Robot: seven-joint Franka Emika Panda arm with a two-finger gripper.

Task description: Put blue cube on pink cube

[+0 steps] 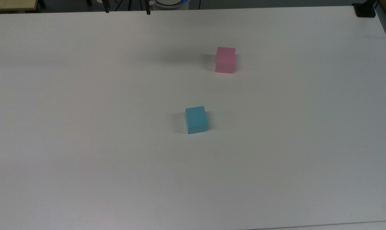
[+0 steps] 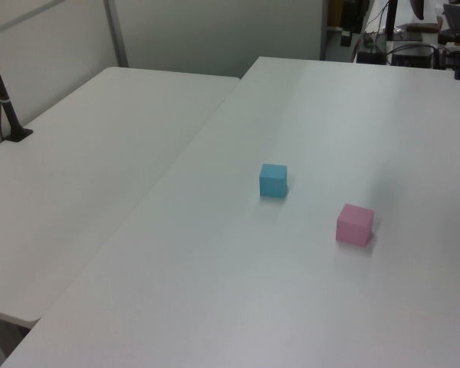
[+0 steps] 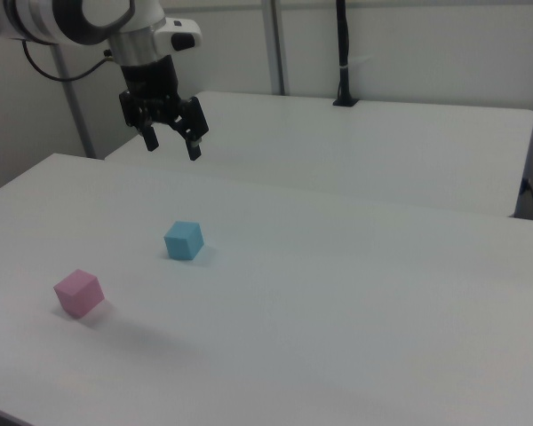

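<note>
The blue cube [image 1: 196,119] [image 2: 273,180] [image 3: 184,240] rests on the white table [image 1: 84,143] near its middle. The pink cube [image 1: 225,60] [image 2: 355,225] [image 3: 78,293] stands apart from it, up and to the right in the top view and nearer the camera on the right view's left. My gripper [image 3: 172,149] hangs open and empty well above the table, beyond the blue cube in the right view. Its two dark fingertips [image 1: 107,10] poke in at the top view's upper edge.
A second white table [image 2: 100,153] adjoins this one on the left view's left, with a black pole [image 2: 4,100] [image 3: 342,53] clamped to it. A black clamp [image 1: 365,9] sits at the top view's upper right corner. Cables and equipment [image 2: 414,46] lie past the far edge.
</note>
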